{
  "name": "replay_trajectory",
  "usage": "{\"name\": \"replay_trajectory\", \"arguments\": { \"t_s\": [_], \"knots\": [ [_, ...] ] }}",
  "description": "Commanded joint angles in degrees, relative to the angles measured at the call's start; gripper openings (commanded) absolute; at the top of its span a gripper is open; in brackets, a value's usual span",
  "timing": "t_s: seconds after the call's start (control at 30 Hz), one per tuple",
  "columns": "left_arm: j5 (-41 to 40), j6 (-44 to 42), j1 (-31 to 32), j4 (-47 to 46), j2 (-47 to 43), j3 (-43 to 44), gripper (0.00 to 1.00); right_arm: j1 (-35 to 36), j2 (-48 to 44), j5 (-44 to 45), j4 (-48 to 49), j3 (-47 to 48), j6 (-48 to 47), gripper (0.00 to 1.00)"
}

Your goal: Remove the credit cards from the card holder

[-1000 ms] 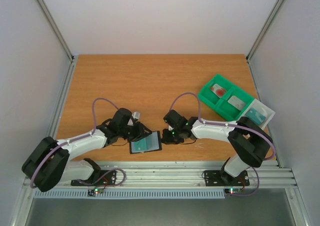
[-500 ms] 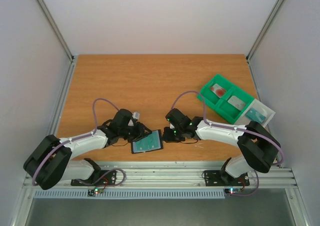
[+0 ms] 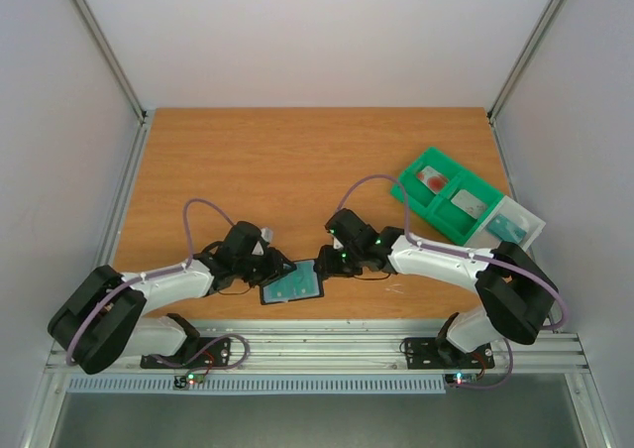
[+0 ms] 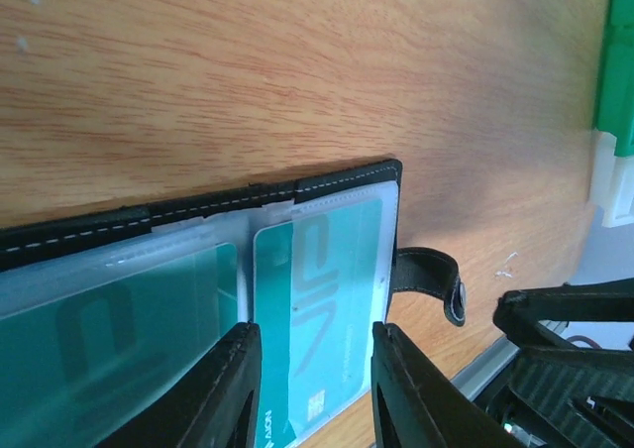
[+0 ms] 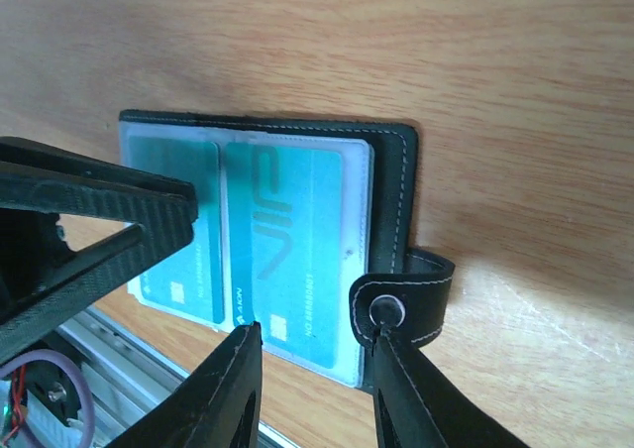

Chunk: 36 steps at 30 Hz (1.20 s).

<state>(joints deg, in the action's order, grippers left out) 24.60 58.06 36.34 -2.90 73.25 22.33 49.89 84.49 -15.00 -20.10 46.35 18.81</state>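
Near the table's [image 3: 297, 161] front edge I see the card holder [image 3: 292, 285] lying open, black with pale stitching, teal credit cards [image 5: 297, 230] under clear sleeves. Left gripper [image 4: 315, 334] and right gripper [image 5: 315, 337] flank it, jaws spread, pinching nothing. Bare wood stretches behind, and the green tray [image 3: 446, 195] sits well apart.

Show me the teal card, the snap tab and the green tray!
teal card [image 5: 297, 230]: right wrist view, middle of its face.
snap tab [image 5: 401, 307]: right wrist view, strap just beside the round snap.
green tray [image 3: 428, 216]: top view, its near outer wall.
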Motion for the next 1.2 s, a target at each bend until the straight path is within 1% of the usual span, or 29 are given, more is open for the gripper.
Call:
{"name": "replay_trajectory", "arguments": {
  "t_s": [0.0, 0.23, 0.37, 0.73, 0.93, 1.07, 1.17],
  "knots": [
    [-1.87, -1.78, -0.21, -2.23, 1.16, -1.31, 0.33, 0.49, 0.71, -0.80, 0.09, 2.13, 0.36, 0.32],
    [-2.38, -2.07, -0.21, -2.63, 1.49, -1.91, 0.34, 0.77, 5.08, -4.74, 5.39, 1.71, 1.07, 0.24],
    [-2.45, -2.08, -0.21, -3.11, 2.16, -2.07, 0.34, 1.18, 7.59, -4.82, 6.78, 1.89, 1.63, 0.20],
    [-0.72, -0.87, -0.21, -7.36, 4.16, -3.02, 0.34, 1.18, 11.76, -4.38, 6.06, 1.73, 1.71, 0.16],
    [-0.99, -0.05, -0.21, -9.76, 4.76, -4.06, 0.32, 1.25, 11.69, -3.91, 5.06, 0.77, 1.69, 0.13],
    [-0.05, 1.20, -0.24, -12.93, 6.13, -4.16, 0.26, 1.22, 11.49, -3.38, 4.90, -0.11, 2.23, 0.10],
    [0.26, 1.61, -0.21, -13.44, 6.44, -3.98, 0.17, 1.26, 11.28, -3.36, 4.97, -0.62, 2.51, 0.10]
  ]
}}
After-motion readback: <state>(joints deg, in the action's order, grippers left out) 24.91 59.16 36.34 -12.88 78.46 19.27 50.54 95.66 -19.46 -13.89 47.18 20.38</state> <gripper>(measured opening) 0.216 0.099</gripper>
